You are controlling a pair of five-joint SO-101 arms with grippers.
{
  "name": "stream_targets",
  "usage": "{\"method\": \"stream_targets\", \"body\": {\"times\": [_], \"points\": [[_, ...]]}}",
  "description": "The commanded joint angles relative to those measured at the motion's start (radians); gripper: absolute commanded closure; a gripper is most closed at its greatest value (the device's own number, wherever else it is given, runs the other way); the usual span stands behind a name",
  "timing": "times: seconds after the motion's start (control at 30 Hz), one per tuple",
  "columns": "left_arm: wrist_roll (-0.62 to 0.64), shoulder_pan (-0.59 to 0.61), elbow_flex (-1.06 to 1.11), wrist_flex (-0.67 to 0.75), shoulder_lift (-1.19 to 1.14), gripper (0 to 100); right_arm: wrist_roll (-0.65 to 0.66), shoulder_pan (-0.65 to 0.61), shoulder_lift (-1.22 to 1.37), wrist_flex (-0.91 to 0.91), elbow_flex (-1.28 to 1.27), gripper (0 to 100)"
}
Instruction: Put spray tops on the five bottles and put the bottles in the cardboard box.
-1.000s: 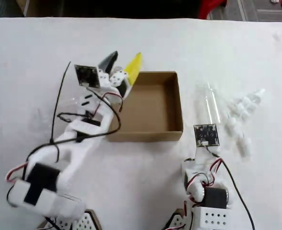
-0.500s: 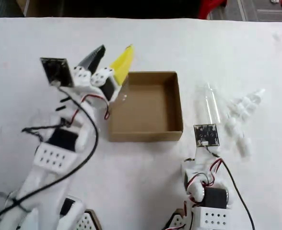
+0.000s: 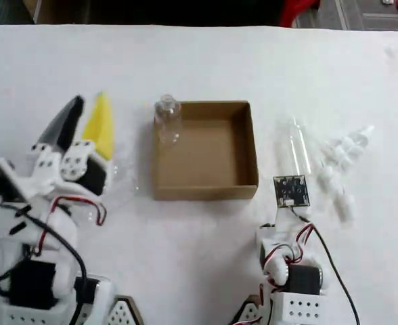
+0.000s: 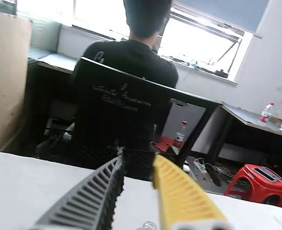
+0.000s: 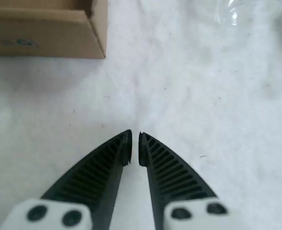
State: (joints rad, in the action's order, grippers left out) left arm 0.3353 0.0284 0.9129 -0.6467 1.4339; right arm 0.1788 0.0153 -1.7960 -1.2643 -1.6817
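A clear bottle (image 3: 166,120) without a spray top stands upright at the far left corner of the cardboard box (image 3: 243,145), apparently just inside it. My left gripper (image 3: 89,99), one finger grey and one yellow, sits to the left of the box, open and holding nothing; in the left wrist view it (image 4: 137,158) points up off the table. Another clear bottle (image 3: 298,145) lies right of the box, with white spray tops (image 3: 341,166) in a loose heap beside it. My right gripper (image 5: 135,141) is shut and empty over bare table, near the box's front right corner (image 5: 95,33).
Faint clear shapes (image 3: 121,179), perhaps more bottles, lie between the left arm and the box. The right arm's base (image 3: 290,271) stands at the near edge. The table is covered in white cloth (image 3: 199,61).
The left arm has pulled back from the box's far left corner toward the near left, leaving the bottle standing there. The right arm has not moved.
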Motion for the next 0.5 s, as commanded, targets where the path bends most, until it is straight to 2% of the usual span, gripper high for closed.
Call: {"method": "stream_targets", "body": {"times": [0.0,0.17,0.47], "points": [[0.011,0.081,-0.011,-0.060,0.051,96,-0.005,0.008,-0.005,-0.005,-0.009,98.2],[0.011,0.110,-0.003,-0.132,0.062,98,-0.005,0.008,-0.005,-0.005,-0.009,98.2],[0.005,0.117,0.218,-0.114,0.067,98,-0.005,0.008,-0.005,-0.005,-0.009,98.2]]}}
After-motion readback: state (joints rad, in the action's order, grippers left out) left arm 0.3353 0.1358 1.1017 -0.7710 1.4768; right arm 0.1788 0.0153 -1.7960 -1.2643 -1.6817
